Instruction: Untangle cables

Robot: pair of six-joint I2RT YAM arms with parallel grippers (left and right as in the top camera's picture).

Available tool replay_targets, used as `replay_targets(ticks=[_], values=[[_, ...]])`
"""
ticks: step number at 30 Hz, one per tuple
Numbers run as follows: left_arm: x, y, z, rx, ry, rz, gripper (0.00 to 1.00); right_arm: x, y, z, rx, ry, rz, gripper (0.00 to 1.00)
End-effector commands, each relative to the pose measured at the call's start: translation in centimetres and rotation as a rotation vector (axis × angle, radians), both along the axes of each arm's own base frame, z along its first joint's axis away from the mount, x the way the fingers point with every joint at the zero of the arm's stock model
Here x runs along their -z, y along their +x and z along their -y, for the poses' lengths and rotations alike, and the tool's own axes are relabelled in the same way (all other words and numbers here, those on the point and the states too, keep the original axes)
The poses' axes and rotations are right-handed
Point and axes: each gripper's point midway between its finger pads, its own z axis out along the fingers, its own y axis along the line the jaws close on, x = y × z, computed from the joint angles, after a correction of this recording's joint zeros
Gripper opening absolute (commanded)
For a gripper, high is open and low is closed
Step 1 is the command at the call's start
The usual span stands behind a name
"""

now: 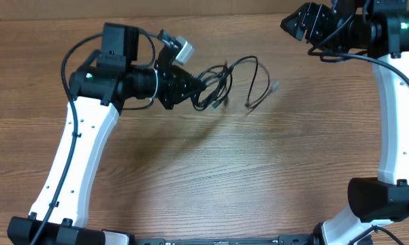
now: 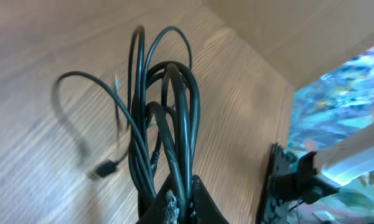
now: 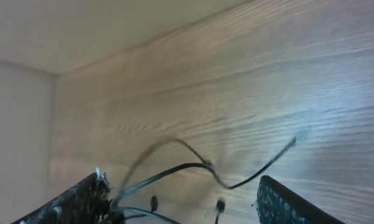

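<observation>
The cables [image 1: 221, 82] are thin black cords in a tangled bundle held up above the wooden table, left of centre at the back. Loose loops spread right, ending in a dark plug [image 1: 250, 103] and a pale tip [image 1: 275, 86]. My left gripper [image 1: 194, 88] is shut on the bundle's left end. In the left wrist view several strands of the cables [image 2: 168, 124] rise from the pinched jaws of the left gripper [image 2: 180, 190]. My right gripper [image 1: 294, 24] hangs open at the back right, away from the cords. Its view shows the cables [image 3: 193, 168] blurred and near the right gripper's height.
The wooden table [image 1: 190, 170] ends at a plain wall along the back [image 3: 112, 31]. The right arm's white link [image 1: 401, 102] stands along the right edge. The left arm [image 1: 75, 156] slants across the left side.
</observation>
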Motion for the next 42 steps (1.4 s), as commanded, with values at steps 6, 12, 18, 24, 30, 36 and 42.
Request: replay_targets(ticks=[6,12,18,24,30,36,42], values=[[-6.5,0.5,0.7,-0.078,-0.16,-0.042,0.04,-0.1,-1.6,-2.3,-0.13,0.006,0.002,0.75],[-3.0,4.3,-2.8,-0.462,-0.005,-0.177,0.04,0.0,-1.9,-3.5,-0.113,0.029,-0.028,0.75],[-2.4,5.6,-4.2,-0.581,0.038,-0.173,0.04,0.3,-2.5,-6.2,-0.108,0.023,-0.059,0.74],[-2.4,5.6,-4.3,-0.561,0.053,-0.142,0.04,0.7,-3.2,-8.5,-0.116,-0.003,-0.075,0.73],[-2.9,5.2,-3.5,-0.494,0.039,-0.107,0.04,2.1,-3.4,-10.9,-0.103,0.003,-0.124,0.72],[-4.7,3.4,-1.6,-0.267,-0.039,-0.019,0.04,4.6,-3.7,-14.6,-0.171,0.025,-0.163,0.72],[-6.1,2.8,-2.8,-0.217,-0.146,-0.065,0.04,6.6,-3.0,-16.0,-0.151,0.044,-0.17,0.66]])
